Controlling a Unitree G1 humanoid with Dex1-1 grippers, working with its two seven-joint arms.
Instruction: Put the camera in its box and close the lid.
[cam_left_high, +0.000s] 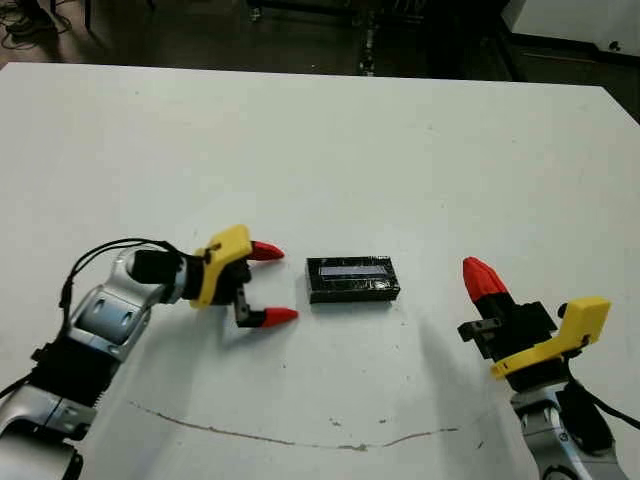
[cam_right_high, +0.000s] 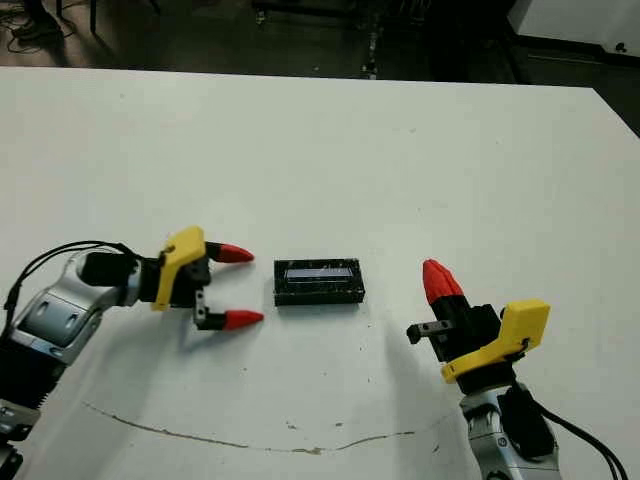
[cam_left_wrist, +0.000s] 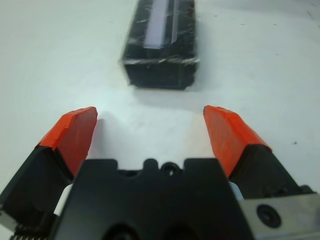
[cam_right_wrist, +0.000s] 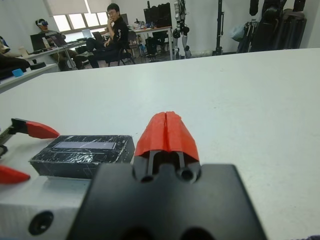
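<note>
A robotics lab: people (cam_right_wrist: 111, 30) sit at desks (cam_right_wrist: 60, 50) with monitors beyond the white table (cam_right_wrist: 240, 85), and stands (cam_right_wrist: 220, 25) and gear line the wall.

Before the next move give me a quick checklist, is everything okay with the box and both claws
1. Lid sits on the box, square with it: ok.
2. Camera inside the box: cannot tell, the lid hides it; no camera lies loose on the table.
3. Left claw open and apart from the box: ok.
4. Right claw shut, empty, apart from the box: ok.
5. Nothing else close around the box: ok.
</note>
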